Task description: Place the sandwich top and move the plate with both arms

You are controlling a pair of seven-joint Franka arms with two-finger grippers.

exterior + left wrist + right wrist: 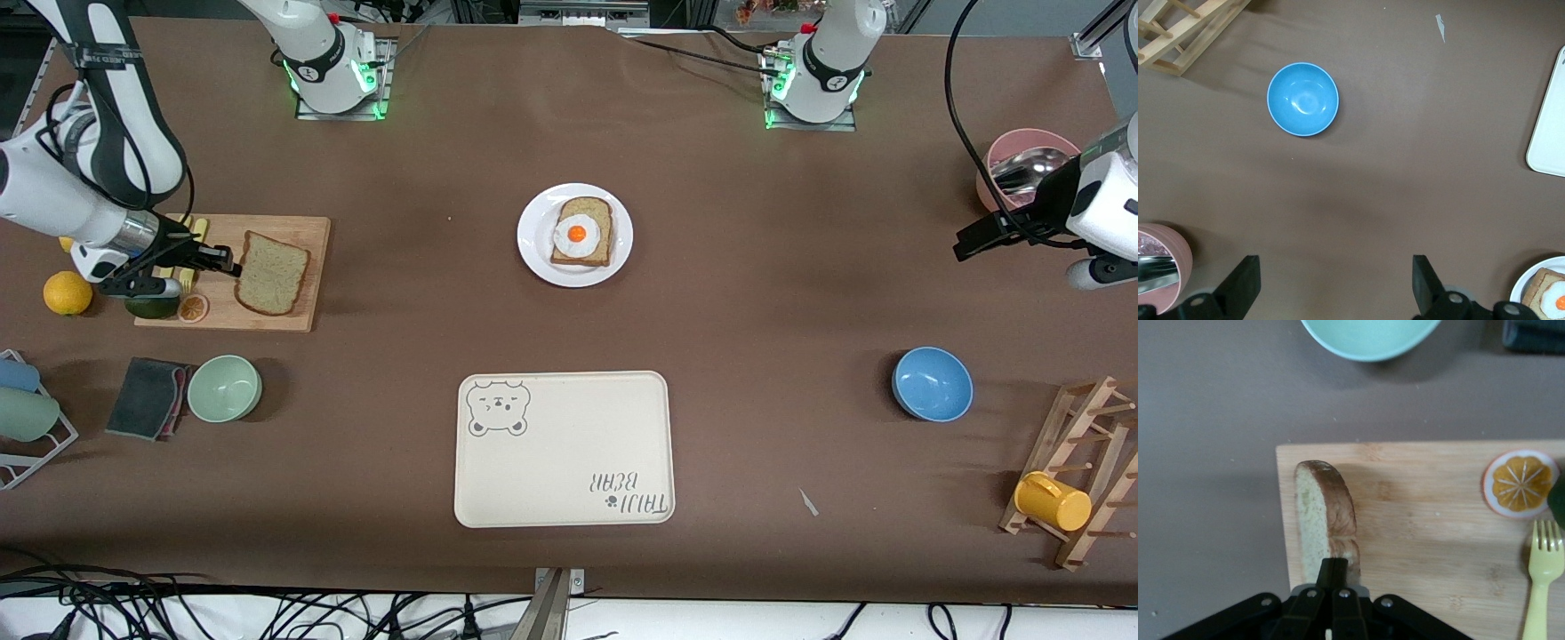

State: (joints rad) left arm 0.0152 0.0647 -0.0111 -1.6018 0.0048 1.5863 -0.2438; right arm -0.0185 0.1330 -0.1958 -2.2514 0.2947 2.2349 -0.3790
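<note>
Over the cutting board (302,233), the right gripper (233,265) pinches the sandwich top (273,274); it should lift level toward the plate (533,253) at three o'clock, while the left gripper (1335,287) waits spread.

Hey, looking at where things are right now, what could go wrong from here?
1. The right gripper pinches the sandwich top only at one crust edge over the cutting board; it may sag, tear or slip in transit.
2. The fried egg domes the bread on the plate, so the top might land tilted.
3. The left gripper waits open, away from the plate.
</note>
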